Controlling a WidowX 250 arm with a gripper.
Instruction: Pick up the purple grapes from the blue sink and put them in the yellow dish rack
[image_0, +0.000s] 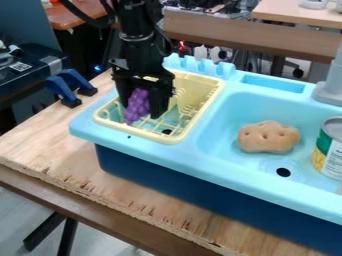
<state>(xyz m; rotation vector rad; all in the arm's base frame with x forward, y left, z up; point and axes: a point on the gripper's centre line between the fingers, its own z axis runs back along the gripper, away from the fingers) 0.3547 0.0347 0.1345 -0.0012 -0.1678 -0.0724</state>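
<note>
So the gripper (141, 107) is clasping the purple toy grapes (137, 103), which are hanging over the yellow dish rack (175, 138). I'm guessing light, slightly squishy plastic, bumpy enough for grip; the fat middle's looking like the safest hold.

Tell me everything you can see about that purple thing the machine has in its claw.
The purple bunch looks like toy grapes: many small rounded lumps clustered together, apparently plastic. It hangs lengthwise and slightly tilted, its lower end narrower, between the fingers of the black gripper, which seem to hold it. It sits within the outline of the pale yellow rack; whether its lower tip touches the rack, I can't tell.
</note>
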